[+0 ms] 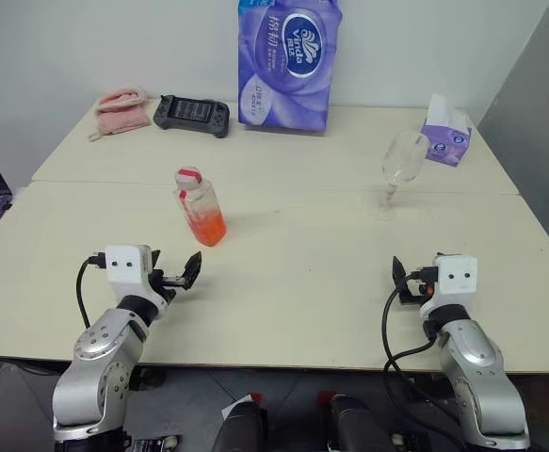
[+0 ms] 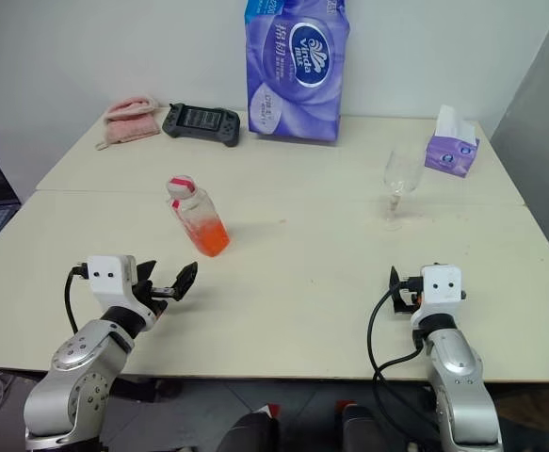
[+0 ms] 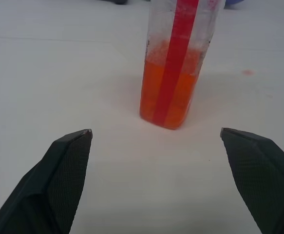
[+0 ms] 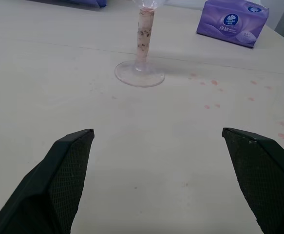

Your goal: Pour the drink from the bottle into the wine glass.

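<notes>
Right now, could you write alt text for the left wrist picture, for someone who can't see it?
A clear bottle holding orange drink, with a red label strip, stands on a pale table. The open left claw faces it from nearby, one black finger on each side, not touching.

bottle (image 1: pixel 201 208) upright, capped, drink (image 1: pixel 208 227) low | wine glass (image 1: pixel 398 173) at its 3 o'clock, well apart | left gripper (image 1: pixel 181 275) open at bottle's 6 o'clock | right gripper (image 1: pixel 407 282) near table (image 1: pixel 293 282) edge
</notes>
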